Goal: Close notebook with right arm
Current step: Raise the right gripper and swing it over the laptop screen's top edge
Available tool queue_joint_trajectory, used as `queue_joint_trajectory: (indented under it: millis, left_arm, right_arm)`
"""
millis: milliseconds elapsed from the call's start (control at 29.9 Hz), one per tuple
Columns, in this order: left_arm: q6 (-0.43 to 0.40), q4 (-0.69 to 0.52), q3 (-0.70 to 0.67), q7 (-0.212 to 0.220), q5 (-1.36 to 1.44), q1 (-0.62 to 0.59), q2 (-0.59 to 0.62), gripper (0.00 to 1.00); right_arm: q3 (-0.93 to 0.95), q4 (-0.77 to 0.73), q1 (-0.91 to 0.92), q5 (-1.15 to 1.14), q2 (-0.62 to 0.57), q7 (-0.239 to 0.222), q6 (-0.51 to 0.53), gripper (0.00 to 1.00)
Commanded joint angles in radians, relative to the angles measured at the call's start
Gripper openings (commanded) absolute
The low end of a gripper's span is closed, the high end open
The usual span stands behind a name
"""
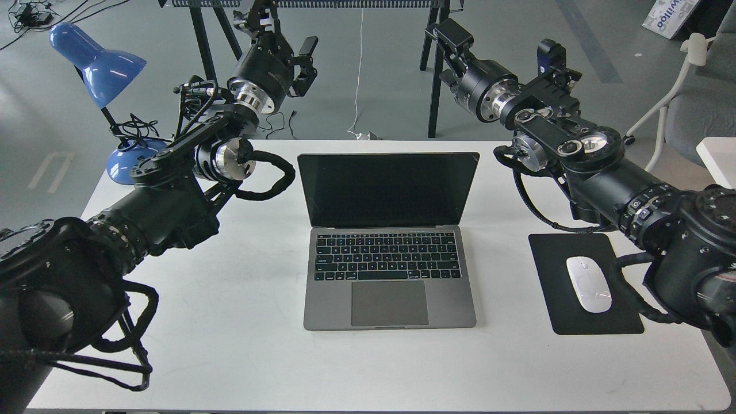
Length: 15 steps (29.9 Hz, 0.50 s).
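Still-open notebook [390,238] on table [230,322]; right arm [575,155] raised well clear

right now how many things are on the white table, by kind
notebook: 1, open
mouse pad: 1
white mouse: 1, lying on the pad
blue desk lamp: 1, at the table's far left corner
total: 4
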Motion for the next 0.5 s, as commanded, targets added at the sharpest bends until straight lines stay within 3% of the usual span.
queue_joint_trajectory:
  millis: [0,469]
  left_arm:
    - [-0.001,0.0,0.0,0.0,0.0,0.0,0.0,1.0]
    - [-0.001,0.0,-0.001,0.0,-0.001,0.002,0.0,1.0]
  right_arm:
    - [-0.046,-0.011,-0.001,-0.001,0.003,-0.001,-0.007,1.0]
    - [-0.177,-0.017,-0.011,0.005,0.003,0.003,0.001,1.0]
